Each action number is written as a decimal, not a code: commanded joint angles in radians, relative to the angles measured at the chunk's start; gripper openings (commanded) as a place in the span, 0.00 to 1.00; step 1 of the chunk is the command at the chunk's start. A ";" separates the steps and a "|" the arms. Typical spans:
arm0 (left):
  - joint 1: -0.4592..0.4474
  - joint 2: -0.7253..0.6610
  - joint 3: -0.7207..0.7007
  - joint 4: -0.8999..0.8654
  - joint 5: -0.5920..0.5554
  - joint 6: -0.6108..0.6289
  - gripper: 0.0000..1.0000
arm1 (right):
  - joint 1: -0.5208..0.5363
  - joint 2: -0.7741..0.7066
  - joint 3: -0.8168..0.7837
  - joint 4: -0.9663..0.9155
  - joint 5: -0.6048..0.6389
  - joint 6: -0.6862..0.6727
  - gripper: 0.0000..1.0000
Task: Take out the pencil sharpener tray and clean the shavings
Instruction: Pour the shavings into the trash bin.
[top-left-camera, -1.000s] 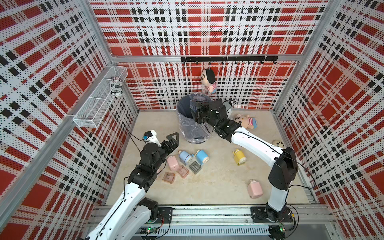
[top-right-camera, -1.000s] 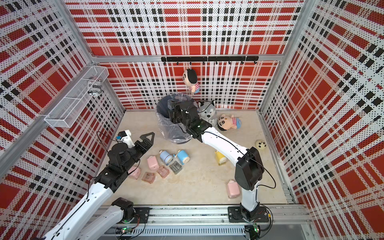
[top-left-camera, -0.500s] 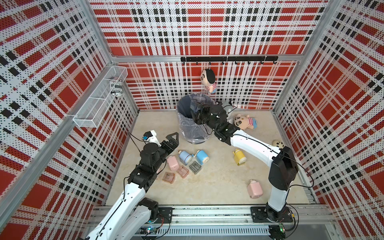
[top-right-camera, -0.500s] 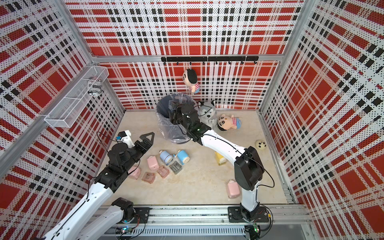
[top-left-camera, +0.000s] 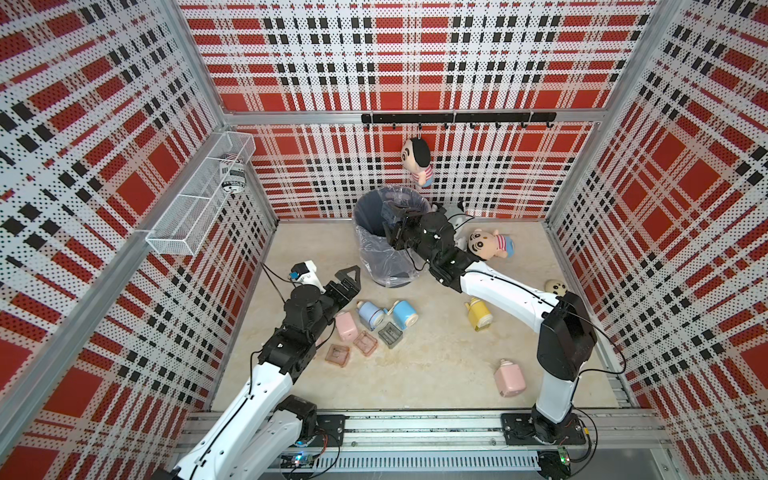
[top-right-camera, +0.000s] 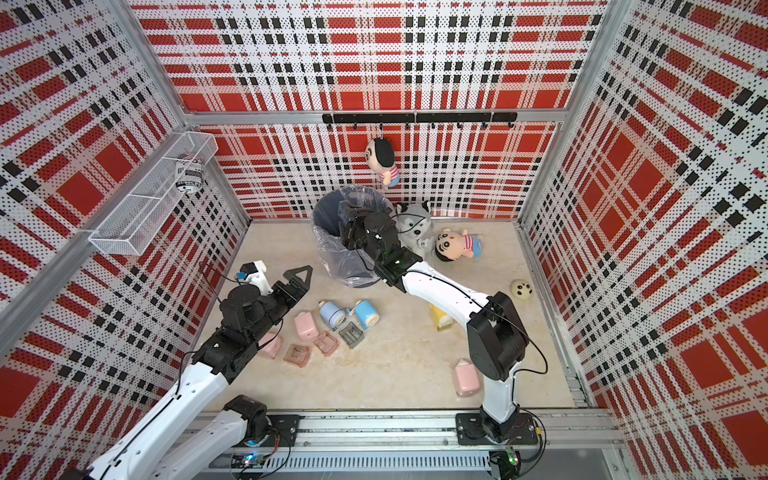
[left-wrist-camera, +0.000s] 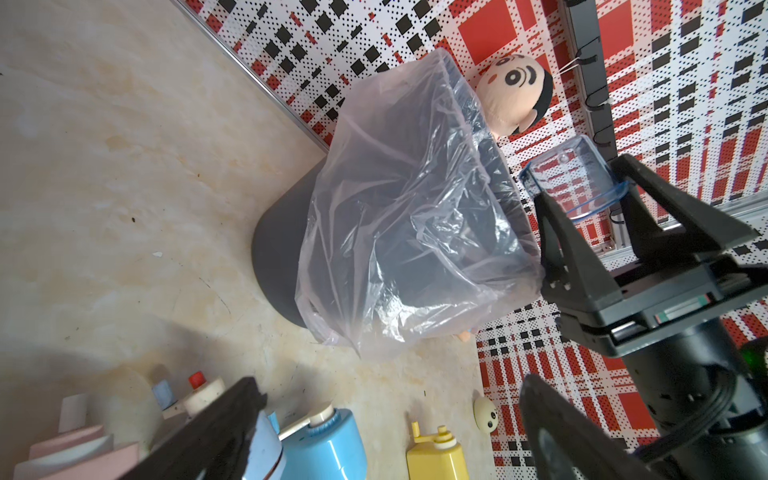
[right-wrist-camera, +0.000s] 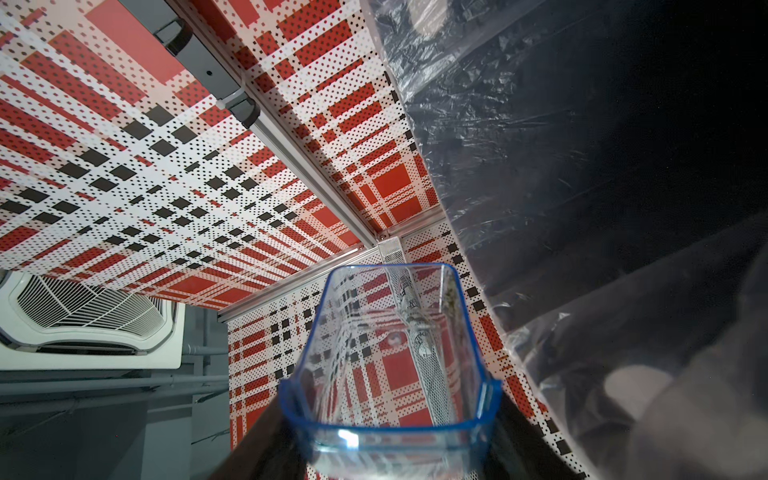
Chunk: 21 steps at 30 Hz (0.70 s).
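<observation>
right gripper (left-wrist-camera: 582, 185) holds tray (right-wrist-camera: 390, 353); can (top-left-camera: 232, 176) reads "subscri"

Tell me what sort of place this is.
Probably a robot test booth, not a home: perforated plaid wall panels in an aluminium frame, robot arms bolted to a front rail, and staged props like pencil sharpeners and plush dolls.

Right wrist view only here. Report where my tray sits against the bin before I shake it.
Observer: The right end effector holds the tray above the bin's open mouth.
Operator: Now the left arm.
Observer: The left end effector is open and empty, clear of the bin.
Operator: List loose trays.
Observer: Two pink trays and a grey tray lie on the floor.
</observation>
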 joint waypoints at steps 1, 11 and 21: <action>-0.010 0.000 -0.002 0.018 -0.010 -0.001 0.98 | -0.009 0.027 0.104 -0.065 -0.014 0.154 0.39; -0.022 -0.009 -0.013 0.019 -0.023 -0.003 0.98 | 0.011 -0.008 0.005 -0.067 0.008 0.169 0.39; -0.027 -0.020 -0.010 0.022 -0.023 0.002 0.98 | 0.011 0.009 0.044 -0.107 0.004 0.149 0.39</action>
